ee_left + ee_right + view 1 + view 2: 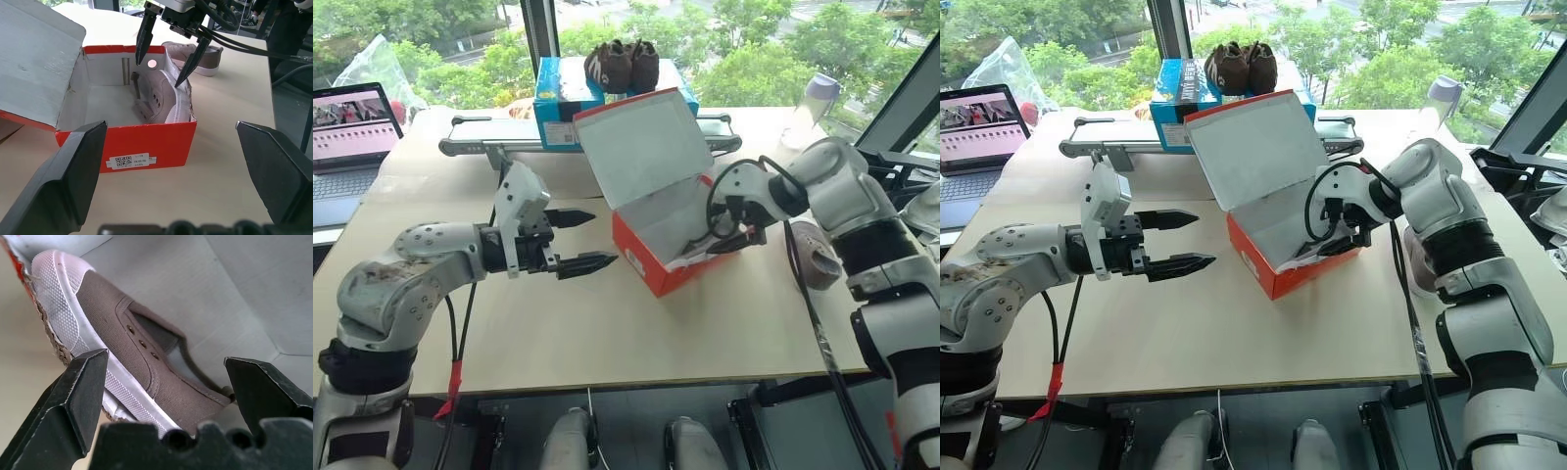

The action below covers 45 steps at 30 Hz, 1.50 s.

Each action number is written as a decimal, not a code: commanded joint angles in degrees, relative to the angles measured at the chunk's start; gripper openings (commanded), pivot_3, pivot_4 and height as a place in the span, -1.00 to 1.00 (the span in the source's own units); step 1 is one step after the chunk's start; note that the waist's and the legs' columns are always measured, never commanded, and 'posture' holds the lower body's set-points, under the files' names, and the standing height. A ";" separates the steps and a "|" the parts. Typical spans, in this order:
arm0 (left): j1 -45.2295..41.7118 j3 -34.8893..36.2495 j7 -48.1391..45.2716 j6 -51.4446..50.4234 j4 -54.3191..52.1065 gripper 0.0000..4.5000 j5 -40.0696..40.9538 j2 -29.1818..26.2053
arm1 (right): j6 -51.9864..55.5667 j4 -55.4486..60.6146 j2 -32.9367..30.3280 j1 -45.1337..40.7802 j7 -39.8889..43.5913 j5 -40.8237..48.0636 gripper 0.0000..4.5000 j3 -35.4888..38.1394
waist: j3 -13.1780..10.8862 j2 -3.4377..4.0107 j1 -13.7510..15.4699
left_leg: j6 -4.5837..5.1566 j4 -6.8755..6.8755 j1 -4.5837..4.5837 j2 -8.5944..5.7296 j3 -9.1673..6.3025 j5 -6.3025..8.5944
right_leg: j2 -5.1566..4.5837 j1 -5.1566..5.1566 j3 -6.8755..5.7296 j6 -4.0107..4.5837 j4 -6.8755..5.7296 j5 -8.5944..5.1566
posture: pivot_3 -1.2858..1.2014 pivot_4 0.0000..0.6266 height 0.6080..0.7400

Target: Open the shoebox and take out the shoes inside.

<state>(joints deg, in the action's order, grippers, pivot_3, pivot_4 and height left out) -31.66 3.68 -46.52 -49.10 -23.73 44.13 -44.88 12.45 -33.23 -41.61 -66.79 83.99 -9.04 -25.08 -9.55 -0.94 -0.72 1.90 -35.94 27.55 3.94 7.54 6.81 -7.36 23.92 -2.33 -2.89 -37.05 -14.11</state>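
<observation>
Left gripper hovers over the table, jaws apart, empty, at 9 o'clock of the shoebox and clear of it. Box sits mid-table, lid already up and leaning back toward 11 o'clock. One shoe is in the box, on its side against the right wall, sole toward that wall. Right gripper is spread wide just above it, nothing held yet; one finger is over the wall edge, the other over the box interior. Second shoe already lies on the table past the box, at about 1 o'clock in the left wrist view. For a clean pick I'd drop the right gripper straight down so the jaws straddle sole and upper, keep the outer finger inside the wall so it doesn't pinch cardboard, close mid-shoe, then lift vertically. Risk: box drags along; the left could steady the near wall. Beyond: blue boxes with brown shoes on top, laptop at far left.
</observation>
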 commanded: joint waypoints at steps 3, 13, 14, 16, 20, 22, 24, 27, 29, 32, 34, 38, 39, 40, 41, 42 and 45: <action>-0.93 1.10 -0.10 0.63 -1.08 1.00 0.21 -0.10 | -1.95 -0.99 -0.69 -1.55 0.05 -1.11 0.97 1.61 | 0.00 0.00 -0.01 | 0.00 0.00 0.00 0.00 0.00 0.00 | 0.00 0.00 0.00 0.00 0.00 0.00 | 0.03 -0.52 1.00; -0.81 1.05 -0.03 0.67 -1.17 1.00 0.21 0.04 | -5.04 -2.56 -0.94 -2.55 2.62 -1.59 0.97 1.39 | 0.00 0.00 0.00 | 0.01 0.00 0.00 0.00 0.00 -0.01 | 0.00 0.00 0.00 0.00 0.00 0.00 | 0.03 -0.52 1.00; -0.82 1.04 0.00 0.67 -1.14 1.00 0.22 0.09 | -5.49 -2.74 -0.97 -2.91 3.31 -1.65 0.97 1.26 | 0.00 0.00 0.00 | 0.01 0.00 0.00 0.00 0.00 -0.01 | 0.00 0.00 0.00 0.00 0.00 0.00 | 0.03 -0.52 1.00; -0.84 0.92 0.06 0.67 -1.19 1.00 0.18 0.18 | -6.77 -3.14 -0.84 -3.72 5.01 -1.72 0.97 0.86 | 0.00 0.00 -0.01 | 0.01 0.00 0.00 0.00 0.00 -0.01 | 0.00 0.00 0.00 0.00 0.00 0.00 | 0.03 -0.52 1.00; -0.81 0.95 0.25 0.58 -1.34 1.00 0.26 0.37 | -8.71 -4.91 0.08 -5.28 5.96 -2.29 0.97 0.41 | 0.00 0.00 -0.05 | 0.00 0.01 0.00 0.00 0.01 -0.01 | 0.00 0.01 0.00 0.00 0.00 0.00 | 0.03 -0.52 1.00; -0.70 1.03 0.44 0.49 -1.52 1.00 0.36 0.47 | -10.02 -6.31 0.69 -6.23 6.06 -2.75 0.97 0.06 | 0.00 0.00 -0.07 | 0.00 0.01 0.00 0.00 0.00 0.00 | 0.00 0.01 0.00 0.00 0.00 0.00 | 0.03 -0.52 1.00; -0.46 1.19 0.75 0.30 -1.90 1.00 0.56 0.52 | -10.91 -7.22 1.25 -6.67 6.19 -3.13 0.97 -0.22 | 0.00 0.00 -0.08 | 0.00 0.00 0.00 0.00 0.01 0.00 | 0.00 0.01 0.00 0.00 0.00 0.00 | 0.03 -0.52 1.00; -0.13 1.53 1.10 0.15 -2.18 1.00 0.76 0.41 | -11.85 -7.27 1.82 -6.10 6.74 -3.44 0.97 -0.58 | 0.00 0.00 -0.06 | -0.01 0.01 0.00 0.00 0.01 -0.01 | 0.00 0.01 0.00 0.00 -0.01 0.00 | 0.03 -0.52 1.00; 0.07 1.73 1.40 0.12 -2.27 1.00 0.81 0.38 | -12.46 -7.74 2.26 -6.12 6.54 -3.64 0.97 -0.79 | 0.00 0.00 -0.05 | 0.00 0.01 0.00 0.00 0.01 -0.02 | 0.00 0.01 0.00 0.00 -0.01 0.00 | 0.03 -0.52 1.00; 0.26 1.87 1.78 0.02 -2.55 1.00 0.98 0.44 | -13.57 -8.72 2.89 -6.54 6.40 -4.08 0.97 -1.14 | 0.00 0.00 -0.08 | -0.01 0.01 0.00 0.00 0.01 -0.01 | 0.00 0.01 0.00 0.00 -0.01 0.00 | 0.03 -0.52 1.00; 0.41 1.95 2.09 0.06 -2.70 1.00 1.01 0.45 | -14.83 -9.01 3.15 -6.47 7.08 -4.57 0.97 -1.83 | 0.00 0.00 -0.06 | -0.02 0.01 0.00 0.00 0.01 -0.01 | 0.00 0.01 0.00 0.00 -0.02 0.00 | 0.03 -0.52 1.00; 0.68 2.04 2.88 0.11 -3.08 1.00 1.19 0.62 | -17.17 -9.29 3.41 -5.78 8.40 -5.27 0.97 -3.50 | 0.00 0.00 -0.09 | -0.02 0.01 0.00 0.00 0.01 -0.01 | 0.00 0.01 0.00 0.00 -0.02 0.00 | 0.03 -0.52 1.00; 0.82 2.08 3.08 0.10 -3.23 1.00 1.28 0.66 | -17.81 -9.39 3.46 -5.64 8.50 -5.26 0.97 -4.07 | 0.00 0.00 -0.11 | -0.02 0.01 0.00 0.00 0.01 -0.01 | 0.00 0.01 0.00 0.00 -0.02 0.00 | 0.03 -0.52 1.00; 1.03 2.13 3.30 0.11 -3.43 1.00 1.40 0.66 | -18.38 -9.55 3.51 -5.58 8.51 -5.24 0.97 -4.56 | 0.00 0.00 -0.13 | -0.02 0.01 -0.02 0.00 0.01 -0.02 | 0.00 -0.01 0.00 0.00 -0.02 0.00 | 0.03 -0.52 1.00; 1.31 2.28 3.58 0.09 -3.68 1.00 1.58 0.68 | -18.86 -10.31 3.69 -5.95 8.51 -5.26 0.97 -4.86 | 0.01 -0.01 -0.15 | -0.03 0.01 -0.05 0.01 0.01 -0.01 | 0.00 -0.03 0.00 0.00 -0.02 0.00 | 0.03 -0.52 1.00; 1.48 2.35 3.82 0.08 -3.85 1.00 1.73 0.70 | -19.20 -10.93 3.81 -6.26 8.51 -5.28 0.97 -5.02 | 0.01 -0.01 -0.16 | -0.03 0.01 -0.11 0.01 0.01 -0.01 | 0.00 -0.07 0.00 0.00 -0.02 0.00 | 0.03 -0.52 1.00; 2.15 2.69 4.43 0.01 -4.42 1.00 2.09 0.70 | -20.64 -15.32 4.89 -9.26 8.50 -6.14 0.97 -4.70 | 0.01 -0.01 -0.41 | -0.34 0.02 -0.26 0.02 0.01 0.18 | 0.00 -0.22 0.00 0.01 -0.02 0.00 | 0.03 -0.52 1.00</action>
<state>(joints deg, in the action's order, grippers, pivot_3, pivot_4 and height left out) -29.56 4.39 -42.72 -49.09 -26.12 45.29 -44.23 -6.06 -46.13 -37.13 -73.64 89.45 -14.38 -29.76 -9.54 -0.95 -1.13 1.55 -35.92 27.30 3.96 7.55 6.99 -7.36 23.70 -2.34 -2.88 -37.08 -14.11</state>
